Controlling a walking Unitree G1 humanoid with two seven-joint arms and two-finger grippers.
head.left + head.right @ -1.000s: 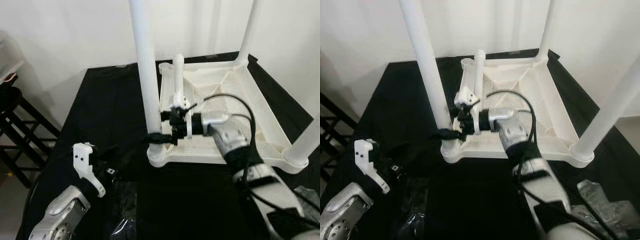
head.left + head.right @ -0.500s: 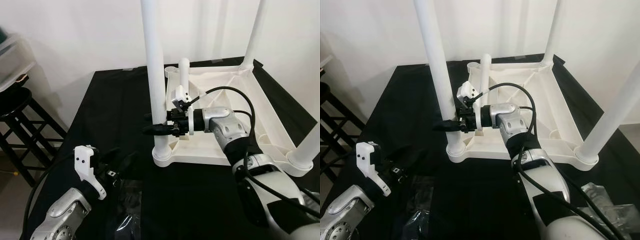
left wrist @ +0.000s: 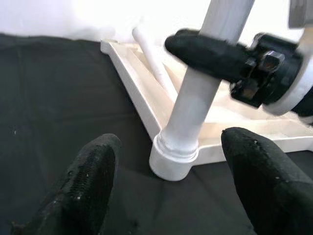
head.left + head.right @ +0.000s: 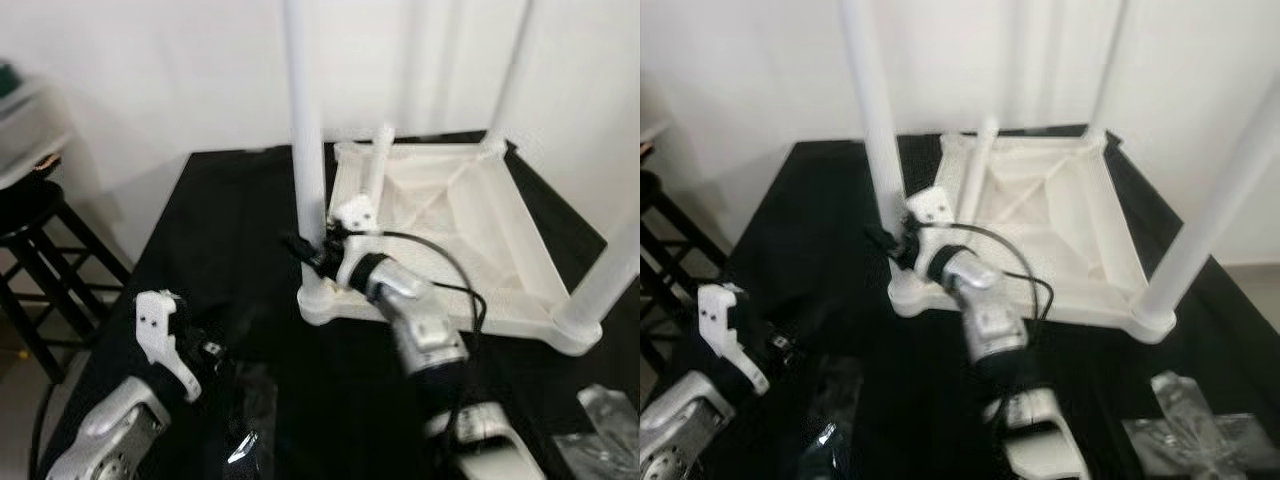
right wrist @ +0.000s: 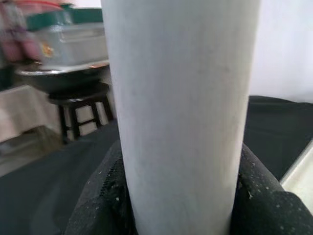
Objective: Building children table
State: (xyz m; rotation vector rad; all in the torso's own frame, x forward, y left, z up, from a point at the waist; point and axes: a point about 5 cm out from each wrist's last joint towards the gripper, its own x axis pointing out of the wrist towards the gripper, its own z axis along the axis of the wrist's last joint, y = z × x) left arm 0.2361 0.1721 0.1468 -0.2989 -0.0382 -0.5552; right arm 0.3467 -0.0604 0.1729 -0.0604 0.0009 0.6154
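Note:
The white children's table (image 4: pixel 500 235) lies upside down on a black cloth. Its near-left leg (image 4: pixel 304 120) stands upright in the corner socket (image 3: pixel 174 155). My right gripper (image 4: pixel 306 249) is shut on this leg just above the socket, with a black finger (image 5: pixel 103 198) on each side of the white tube (image 5: pixel 181 112). Two more legs stand at the far right (image 4: pixel 512 75) and near right (image 4: pixel 612 275) corners. A loose leg (image 4: pixel 379 160) leans inside the frame at the far left. My left gripper (image 3: pixel 171 188) hangs open and empty, well above the cloth before the socket.
A black stool (image 4: pixel 35 225) carrying a container stands off the table's left side. Crinkled plastic bags lie on the cloth at the near right (image 4: pixel 605 425) and near my left arm (image 4: pixel 245 445). A white wall runs behind the table.
The camera has shifted and the picture is blurred. My right forearm now comes up from below rather than from the right, its gripper still shut on the same leg. The left arm is much as before.

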